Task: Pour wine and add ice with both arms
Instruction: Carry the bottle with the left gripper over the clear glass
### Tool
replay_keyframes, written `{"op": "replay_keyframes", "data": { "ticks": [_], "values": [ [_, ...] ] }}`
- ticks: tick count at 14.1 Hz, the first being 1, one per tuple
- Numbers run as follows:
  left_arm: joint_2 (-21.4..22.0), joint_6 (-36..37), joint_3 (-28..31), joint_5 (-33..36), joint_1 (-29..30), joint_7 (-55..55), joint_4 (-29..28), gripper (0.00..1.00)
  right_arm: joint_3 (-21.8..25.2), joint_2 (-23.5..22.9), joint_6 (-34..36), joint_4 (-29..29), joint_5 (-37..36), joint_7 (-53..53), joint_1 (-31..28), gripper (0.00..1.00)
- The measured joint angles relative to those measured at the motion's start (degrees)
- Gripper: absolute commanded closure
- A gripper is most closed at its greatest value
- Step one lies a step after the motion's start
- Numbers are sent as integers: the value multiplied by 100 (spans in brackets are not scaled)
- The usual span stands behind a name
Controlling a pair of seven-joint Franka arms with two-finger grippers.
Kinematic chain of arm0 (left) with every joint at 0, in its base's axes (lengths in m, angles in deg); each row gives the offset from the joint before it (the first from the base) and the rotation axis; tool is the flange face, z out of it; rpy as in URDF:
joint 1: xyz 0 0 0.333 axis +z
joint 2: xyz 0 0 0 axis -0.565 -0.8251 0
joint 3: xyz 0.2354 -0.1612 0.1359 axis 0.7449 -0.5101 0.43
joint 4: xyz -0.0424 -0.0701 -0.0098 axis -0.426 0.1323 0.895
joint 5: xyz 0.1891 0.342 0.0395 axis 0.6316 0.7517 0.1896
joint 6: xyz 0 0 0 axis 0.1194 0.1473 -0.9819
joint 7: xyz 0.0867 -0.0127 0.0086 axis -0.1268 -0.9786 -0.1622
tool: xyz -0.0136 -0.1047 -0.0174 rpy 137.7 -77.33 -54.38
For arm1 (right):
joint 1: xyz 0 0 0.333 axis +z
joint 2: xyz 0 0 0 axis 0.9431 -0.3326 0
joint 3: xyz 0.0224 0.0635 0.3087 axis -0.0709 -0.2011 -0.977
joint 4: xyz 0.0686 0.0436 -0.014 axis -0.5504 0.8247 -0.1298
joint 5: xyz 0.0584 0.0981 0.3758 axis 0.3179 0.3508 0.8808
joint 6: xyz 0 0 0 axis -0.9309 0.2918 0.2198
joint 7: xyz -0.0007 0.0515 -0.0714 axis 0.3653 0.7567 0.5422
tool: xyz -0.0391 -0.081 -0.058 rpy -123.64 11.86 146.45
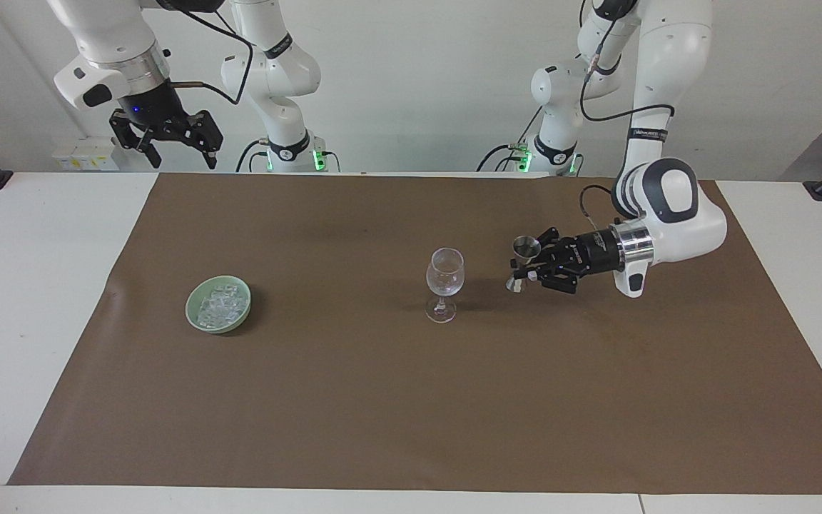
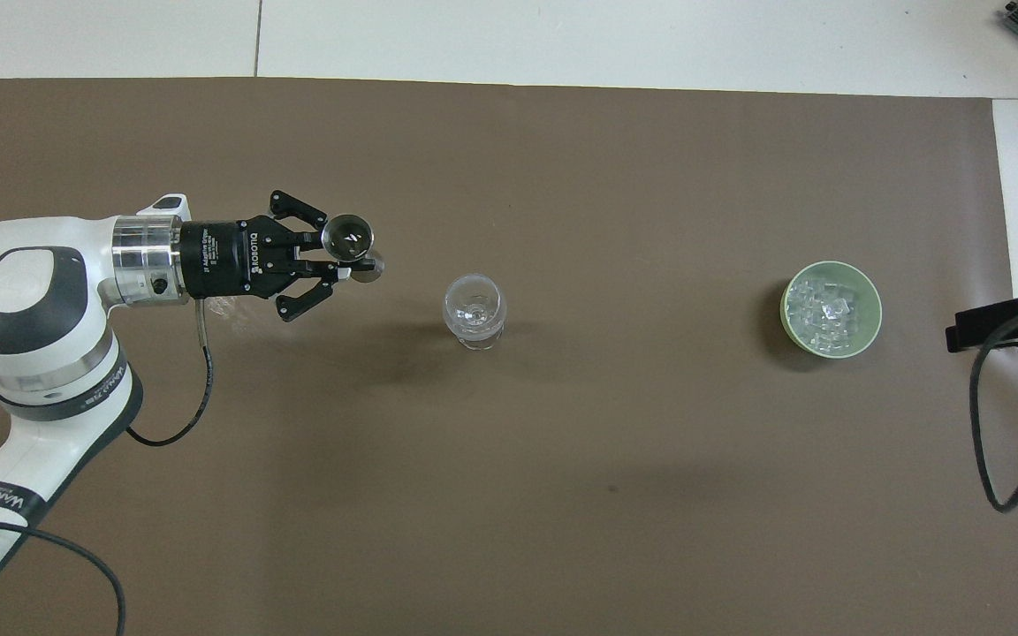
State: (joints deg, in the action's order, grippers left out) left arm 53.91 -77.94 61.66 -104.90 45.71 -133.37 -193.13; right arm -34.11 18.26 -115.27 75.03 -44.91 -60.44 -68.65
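the ice (image 1: 217, 305) sits heaped in a green bowl (image 1: 198, 323) at nine o'clock of the wine glass (image 1: 444, 283). your left gripper (image 1: 523, 267), clamped on a metal jigger (image 1: 523, 260), hangs at three o'clock of it; tilt early and wine may hit the mat. the right gripper (image 1: 172, 146), fingers apart, waits above the mat's edge.

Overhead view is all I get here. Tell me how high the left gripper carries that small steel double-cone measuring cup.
Observer: The left gripper holds the small steel double-cone measuring cup in the air, clear of the brown paper mat and close to upright.
Operator: Describe the clear wine glass from the side.
Observer: The clear wine glass stands upright on a thin stem and a round foot.
Operator: Report the right gripper.
Observer: The right gripper waits high over the mat's right edge, at the right arm's end, with its fingers open.
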Motion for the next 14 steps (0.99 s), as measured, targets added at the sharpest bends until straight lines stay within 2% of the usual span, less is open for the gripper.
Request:
{"op": "replay_keyframes", "data": {
  "ticks": [2,10,14],
  "values": [
    [244,-237,1,0,-199,-175,-41,100,0,0,0,0,0,0,0,0],
    [460,-644,7,13,-518,-198,-238,100,0,0,0,0,0,0,0,0],
    [621,-799,14,520,-519,-244,-295,100,0,0,0,0,0,0,0,0]
  ]
}}
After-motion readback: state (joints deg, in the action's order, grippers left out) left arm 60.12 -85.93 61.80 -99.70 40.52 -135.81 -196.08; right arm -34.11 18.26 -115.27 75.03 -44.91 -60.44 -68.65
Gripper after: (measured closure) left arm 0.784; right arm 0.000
